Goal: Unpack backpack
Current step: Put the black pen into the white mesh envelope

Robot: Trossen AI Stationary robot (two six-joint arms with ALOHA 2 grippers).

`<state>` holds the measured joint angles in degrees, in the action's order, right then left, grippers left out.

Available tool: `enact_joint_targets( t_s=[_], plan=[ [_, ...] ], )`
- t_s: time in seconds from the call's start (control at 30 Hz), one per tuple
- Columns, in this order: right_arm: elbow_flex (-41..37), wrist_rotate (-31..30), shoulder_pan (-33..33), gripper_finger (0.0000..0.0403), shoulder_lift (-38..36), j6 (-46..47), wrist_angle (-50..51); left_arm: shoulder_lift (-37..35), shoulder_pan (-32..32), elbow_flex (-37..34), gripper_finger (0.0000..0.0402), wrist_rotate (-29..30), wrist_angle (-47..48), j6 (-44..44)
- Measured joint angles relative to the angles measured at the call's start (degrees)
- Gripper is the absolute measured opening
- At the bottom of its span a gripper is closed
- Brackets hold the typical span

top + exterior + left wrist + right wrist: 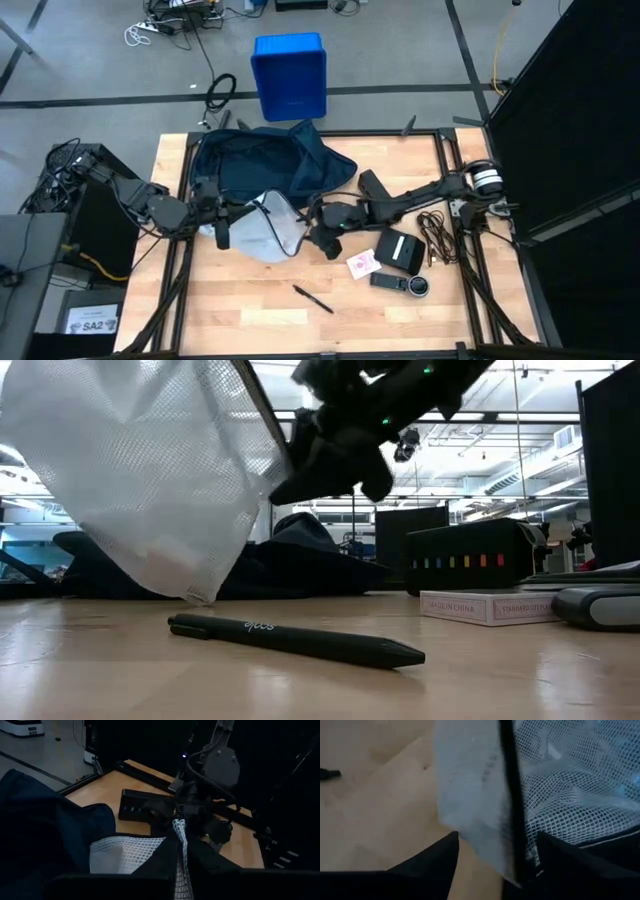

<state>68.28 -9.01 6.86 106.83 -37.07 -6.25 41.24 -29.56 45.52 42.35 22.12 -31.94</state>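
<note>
The dark navy backpack (262,165) lies slumped on the table's far left part. A white mesh pouch (268,228) with black trim is raised in front of it, big in the low view (150,480). My left gripper (218,218) is shut on the pouch at its left side. My right gripper (322,232) is open at the pouch's right side. In its wrist view its two fingers (432,865) stand on either side of the pouch's black trimmed edge (512,815); I cannot tell whether they touch it. My left gripper pinches the mesh pouch at its black-trimmed edge (179,851), coming nearly level from the table's left. The fingers themselves are lost in the dark at the picture's bottom. The pouch hangs raised, its lower corner (197,596) down near the tabletop.
On the right half of the table lie a black pen (313,298), a card pack (362,265), a black box (402,250), a flat black device (400,284) and a coiled cable (436,236). A blue bin (290,75) stands on the floor beyond the far edge.
</note>
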Motion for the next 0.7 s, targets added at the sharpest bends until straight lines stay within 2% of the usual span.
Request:
enact_joint_targets(
  t_s=[0.17, 0.37, 0.4, 0.5, 0.7],
  plan=[
    [1.2, -0.9, -0.3, 0.0161, 2.2, -0.7, 3.0, 0.0, 0.0, 0.0, 0.0, 0.0, -0.1, 0.1],
    [1.2, -2.1, 0.2, 0.0023, 1.1, -0.4, 4.0, 0.0, 0.0, 0.0, 0.0, 0.0, -0.5, 0.3],
    [1.2, -2.1, 0.4, 0.0013, 0.6, 0.1, 4.3, 0.0, 0.0, 0.0, 0.0, 0.0, -0.6, 0.4],
    [1.2, -2.1, 1.1, 0.0003, -1.0, 2.8, 5.5, 0.0, 0.0, 0.0, 0.0, 0.2, -0.6, 0.5],
    [1.2, -4.3, 4.3, 0.0, -7.7, 5.1, 15.6, -0.1, 0.0, 0.0, 0.0, 1.7, 1.7, 0.4]
  ],
)
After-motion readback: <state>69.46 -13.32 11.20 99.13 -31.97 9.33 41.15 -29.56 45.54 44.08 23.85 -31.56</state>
